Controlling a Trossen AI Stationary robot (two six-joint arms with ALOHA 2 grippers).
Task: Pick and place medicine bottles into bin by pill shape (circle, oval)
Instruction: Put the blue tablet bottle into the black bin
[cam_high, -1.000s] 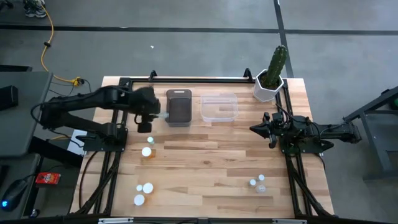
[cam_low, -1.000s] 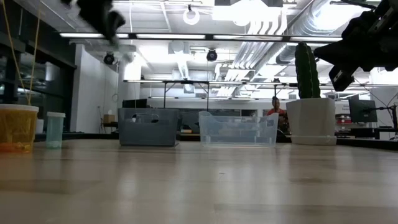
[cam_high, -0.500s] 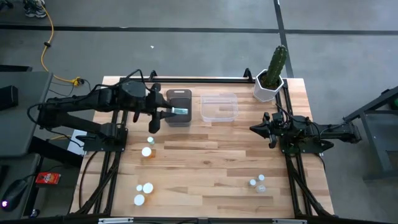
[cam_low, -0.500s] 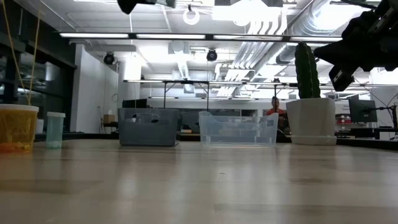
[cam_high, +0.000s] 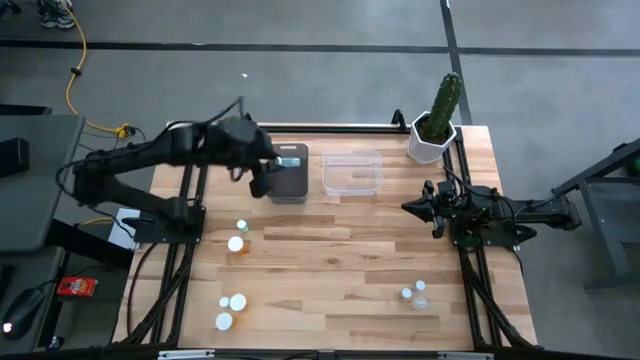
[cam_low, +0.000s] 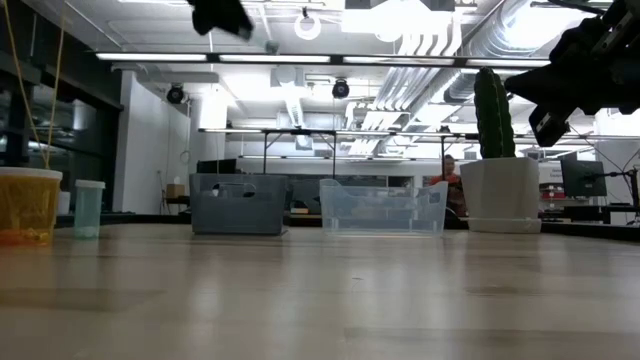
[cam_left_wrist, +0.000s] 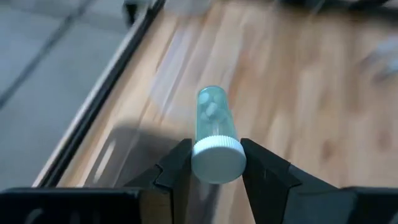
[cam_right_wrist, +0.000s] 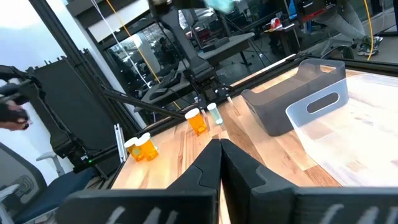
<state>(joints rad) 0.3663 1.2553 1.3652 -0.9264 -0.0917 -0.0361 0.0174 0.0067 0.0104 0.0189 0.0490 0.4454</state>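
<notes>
A clear-bluish medicine bottle (cam_left_wrist: 214, 124) with a white cap and a few white pills inside is held by my left gripper (cam_left_wrist: 216, 163), high over the grey bin (cam_high: 287, 175) at the far side. My left gripper (cam_high: 280, 163) is shut on it. Two more bottles stand on their bases at the left: a bluish one (cam_high: 241, 227) and an orange one (cam_high: 236, 244). Others stand near the front left (cam_high: 232, 305) and front right (cam_high: 415, 294). My right gripper (cam_high: 410, 207) waits shut at the right, level above the table. My left gripper pinches the bottle at its capped end (cam_left_wrist: 217, 160), one finger (cam_left_wrist: 177, 165) on each side of the white cap. The fingers slant down toward the table's far right. The bottle's body sticks out ahead along the fingers, lifted clear of table and bin.
A clear bin (cam_high: 352, 172) stands right of the grey one. A white pot with a cactus (cam_high: 432, 135) stands at the far right corner. Black rails run along the far, left and right table edges. Bare wood lies in the middle.
My left gripper has risen and gone from above the left bottles toward the table's far right, over the grey bin, rolling its wrist as it went. The bluish bottle has stayed in its hold the whole way.
</notes>
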